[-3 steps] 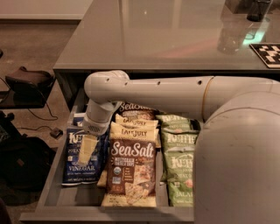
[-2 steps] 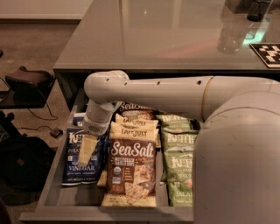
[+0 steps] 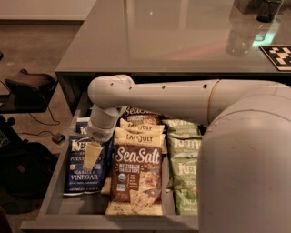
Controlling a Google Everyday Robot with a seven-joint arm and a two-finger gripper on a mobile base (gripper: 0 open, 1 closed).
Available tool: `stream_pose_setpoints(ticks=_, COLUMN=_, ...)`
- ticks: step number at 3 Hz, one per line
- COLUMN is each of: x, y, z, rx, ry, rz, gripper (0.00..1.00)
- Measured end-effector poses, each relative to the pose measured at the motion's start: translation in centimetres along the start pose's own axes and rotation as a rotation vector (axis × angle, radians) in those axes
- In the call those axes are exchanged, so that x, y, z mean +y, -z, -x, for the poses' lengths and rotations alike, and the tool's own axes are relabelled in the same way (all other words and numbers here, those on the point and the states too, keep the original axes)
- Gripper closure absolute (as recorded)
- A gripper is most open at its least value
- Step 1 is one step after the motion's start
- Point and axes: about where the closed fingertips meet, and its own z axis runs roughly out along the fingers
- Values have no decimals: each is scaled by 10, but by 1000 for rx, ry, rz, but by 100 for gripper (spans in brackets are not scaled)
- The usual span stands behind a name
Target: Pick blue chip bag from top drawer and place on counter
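Only the gripper has changed slightly since the earlier pictures: the arm (image 3: 163,94) is held in the same reach over the open top drawer (image 3: 53,182), and the bags lie as they did.

The gripper (image 3: 92,156) is lowered into the left side of the drawer, hanging from the white wrist and set directly over the upper part of the blue chip bag (image 3: 84,176). A pale tip of it is seen against the bag's face; whether contact is made cannot be told, and whether the gripper is spread or pressed together cannot be told either.

The blue chip bag is found flat in the drawer's leftmost column, its label facing up, with the word VINEGAR readable near its lower end. Just beside it on the right, a brown Sea Salt bag (image 3: 136,178) is laid over further bags of the same brand (image 3: 139,132), which are stacked behind it. A column of green chip bags (image 3: 184,175) is placed next to those, partly hidden by the robot's grey body (image 3: 248,173).

Above the drawer, the dark glossy counter (image 3: 159,41) is seen, with a black-and-white marker (image 3: 278,56) near its right edge and a dark container (image 3: 268,9) at the far corner. On the floor to the left, dark equipment (image 3: 28,86) is stood.
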Motion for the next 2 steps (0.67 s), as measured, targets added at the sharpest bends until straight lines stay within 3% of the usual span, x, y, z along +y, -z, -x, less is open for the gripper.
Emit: stream_pose_setpoints(ticks=2, x=0, y=-1, z=-3, rx=3, ry=-7, rz=-2, gripper=64)
